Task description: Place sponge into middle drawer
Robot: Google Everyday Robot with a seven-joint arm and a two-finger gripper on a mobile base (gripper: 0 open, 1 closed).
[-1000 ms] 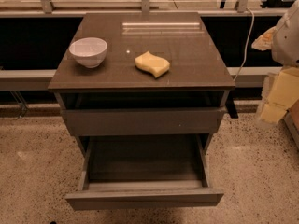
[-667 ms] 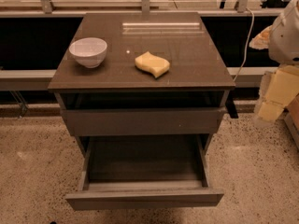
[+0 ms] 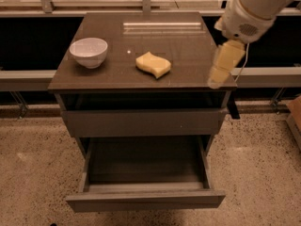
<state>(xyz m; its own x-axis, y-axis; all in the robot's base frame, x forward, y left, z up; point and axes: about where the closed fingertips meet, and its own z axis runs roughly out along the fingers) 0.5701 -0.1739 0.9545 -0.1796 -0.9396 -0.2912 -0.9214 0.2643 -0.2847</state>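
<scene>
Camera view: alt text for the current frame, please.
A sponge lies on the cabinet top, right of a white bowl. The gripper hangs at the top's right edge, apart from the sponge. Below, the middle drawer is pulled open.

Gripper (image 3: 215, 79) above cabinet (image 3: 164, 36) rt edge; sponge (image 3: 153, 65) lies mid-top.

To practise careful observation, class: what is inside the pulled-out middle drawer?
In the middle drawer only a dark floor shows, nothing on it; its rear under the cabinet is hidden. The sponge lies on the cabinet top, the end effector above its right edge.
</scene>
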